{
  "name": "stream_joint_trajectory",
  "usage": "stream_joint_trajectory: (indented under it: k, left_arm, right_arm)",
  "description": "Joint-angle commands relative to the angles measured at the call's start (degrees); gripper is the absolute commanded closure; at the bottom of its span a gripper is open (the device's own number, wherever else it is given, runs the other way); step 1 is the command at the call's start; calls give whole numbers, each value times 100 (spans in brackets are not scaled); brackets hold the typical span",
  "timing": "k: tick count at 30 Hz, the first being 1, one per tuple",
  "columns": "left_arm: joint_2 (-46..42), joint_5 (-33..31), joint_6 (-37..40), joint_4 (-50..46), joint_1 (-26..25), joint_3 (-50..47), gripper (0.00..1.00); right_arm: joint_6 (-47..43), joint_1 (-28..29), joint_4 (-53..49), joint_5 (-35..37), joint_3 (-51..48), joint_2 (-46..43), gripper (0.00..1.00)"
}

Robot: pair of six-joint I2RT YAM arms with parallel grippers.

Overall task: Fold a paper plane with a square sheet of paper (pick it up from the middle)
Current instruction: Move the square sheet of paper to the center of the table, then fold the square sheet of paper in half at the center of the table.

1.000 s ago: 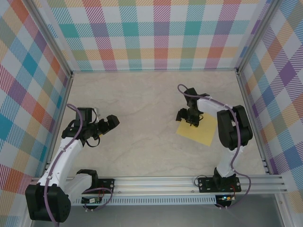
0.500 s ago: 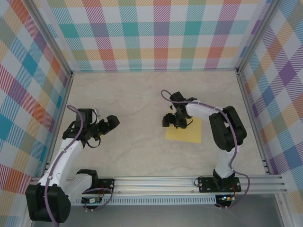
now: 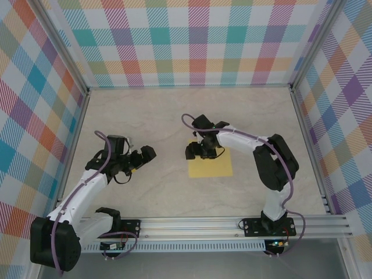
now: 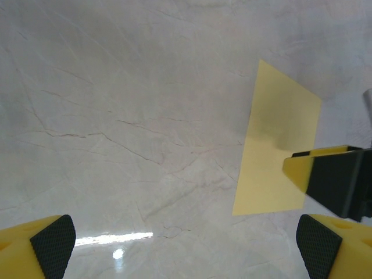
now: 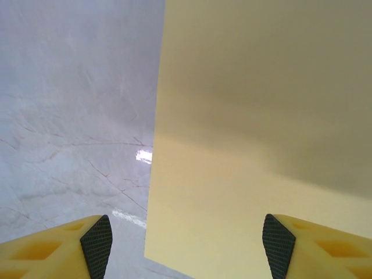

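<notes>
The square sheet of paper (image 3: 211, 165) lies flat and yellow on the table, right of centre. My right gripper (image 3: 201, 152) hangs low over its far left edge, jaws open. In the right wrist view the sheet (image 5: 261, 145) spreads under the right gripper (image 5: 187, 244), with one fingertip over the bare table and the other over the paper. My left gripper (image 3: 142, 157) stands open to the left of the sheet, apart from it. In the left wrist view the left gripper (image 4: 186, 250) holds nothing, and the sheet (image 4: 279, 157) lies ahead at the right. No paper plane is in view.
The marbled tabletop (image 3: 157, 116) is boxed in by checked walls on three sides. An aluminium rail (image 3: 203, 224) runs along the near edge with both arm bases on it. A finger of the right gripper (image 4: 334, 180) reaches into the left wrist view.
The right gripper has moved left toward the table's middle and the sheet has slid left with it, turning square to the table. The left gripper has edged right, toward the sheet.
</notes>
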Motion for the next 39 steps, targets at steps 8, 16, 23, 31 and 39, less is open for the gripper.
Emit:
stream_joint_trajectory:
  k: [8, 16, 23, 31, 39]
  left_arm:
    - [293, -300, -458, 658, -876, -38, 0]
    - [560, -565, -472, 970, -1078, 29, 0]
    - [571, -679, -615, 1381, -1077, -101, 0]
    - [802, -665, -551, 1544, -1078, 47, 0]
    - [1149, -517, -590, 2013, -1078, 104, 0]
  right_arm:
    - [371, -598, -98, 416, -427, -135, 28]
    - [808, -628, 80, 206, -543, 345, 29]
    - [1361, -456, 120, 296, -837, 216, 28]
    - [941, -330, -297, 671, -322, -81, 24]
    - [458, -263, -100, 1489, -400, -562, 0]
